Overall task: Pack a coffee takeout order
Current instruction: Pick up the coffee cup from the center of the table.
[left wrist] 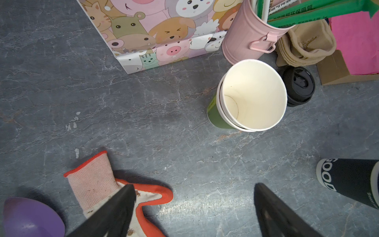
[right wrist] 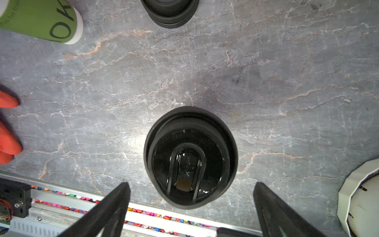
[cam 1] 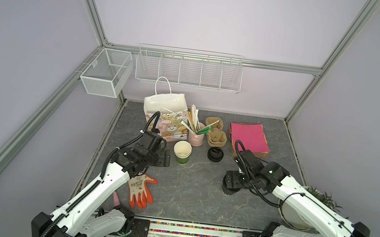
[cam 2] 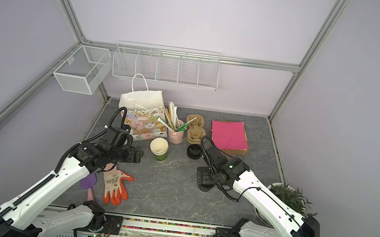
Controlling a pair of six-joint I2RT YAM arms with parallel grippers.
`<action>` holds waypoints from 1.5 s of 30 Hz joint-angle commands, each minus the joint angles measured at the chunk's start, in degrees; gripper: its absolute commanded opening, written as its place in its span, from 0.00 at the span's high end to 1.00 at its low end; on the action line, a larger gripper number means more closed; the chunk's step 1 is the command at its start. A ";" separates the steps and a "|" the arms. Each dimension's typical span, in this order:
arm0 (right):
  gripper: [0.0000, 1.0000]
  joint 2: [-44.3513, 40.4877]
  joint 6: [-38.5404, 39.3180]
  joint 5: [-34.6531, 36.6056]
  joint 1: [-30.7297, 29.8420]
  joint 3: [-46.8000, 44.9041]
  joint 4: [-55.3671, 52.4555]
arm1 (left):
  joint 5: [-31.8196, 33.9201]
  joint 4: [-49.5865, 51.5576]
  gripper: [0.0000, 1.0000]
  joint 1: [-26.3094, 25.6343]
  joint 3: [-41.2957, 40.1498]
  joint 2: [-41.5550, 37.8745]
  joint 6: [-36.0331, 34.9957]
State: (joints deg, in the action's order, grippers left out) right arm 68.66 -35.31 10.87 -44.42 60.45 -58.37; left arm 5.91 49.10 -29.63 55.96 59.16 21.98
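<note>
The white gift bag (cam 1: 166,118) with cartoon animals stands open at the back left, also seen in the left wrist view (left wrist: 155,30). The brown cup carrier (cam 1: 215,132) lies right of it, and the pink paper sheet (cam 1: 249,136) tops a stack on a cardboard box. Two nested green cups (cam 1: 182,153) stand mid-table beside a pile of black lids (cam 1: 215,154). My left gripper (cam 1: 165,158) hangs open and empty left of the green cups (left wrist: 252,94). My right gripper (right wrist: 191,186) is open above a black lidded cup (right wrist: 190,158), its jaws clear of the cup.
A pink bucket (cam 1: 196,136) of stir sticks stands between bag and carrier. An orange-and-white glove (cam 1: 140,191) and a purple spatula (cam 2: 88,181) lie front left. A potted plant (cam 2: 285,199) sits front right. Wire baskets (cam 1: 187,70) hang on the back wall.
</note>
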 commanded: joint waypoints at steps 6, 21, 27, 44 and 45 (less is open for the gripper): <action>0.02 1.92 1.45 3.01 -1.34 1.25 -1.75 | -0.21 0.20 0.09 0.35 -0.31 0.15 -0.89; 0.16 5.81 1.64 5.35 -3.83 1.35 -1.40 | -0.33 0.11 0.10 0.29 -0.22 0.17 -0.92; 0.21 6.29 1.72 4.95 -3.90 0.99 -0.69 | -0.35 0.11 0.10 0.29 -0.34 0.24 -0.95; 0.27 1.78 0.91 12.04 -0.85 2.84 -6.26 | -0.49 0.12 0.09 0.36 -0.33 -0.12 -0.89; 0.27 1.22 1.11 11.98 0.30 2.68 -6.19 | -0.53 0.12 0.09 0.27 -0.33 -0.17 -0.93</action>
State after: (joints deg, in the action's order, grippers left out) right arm 71.85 -33.89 20.18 -46.19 62.19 -62.13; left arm 5.89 49.10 -29.63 55.96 59.31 21.96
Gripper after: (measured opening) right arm 0.732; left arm 0.906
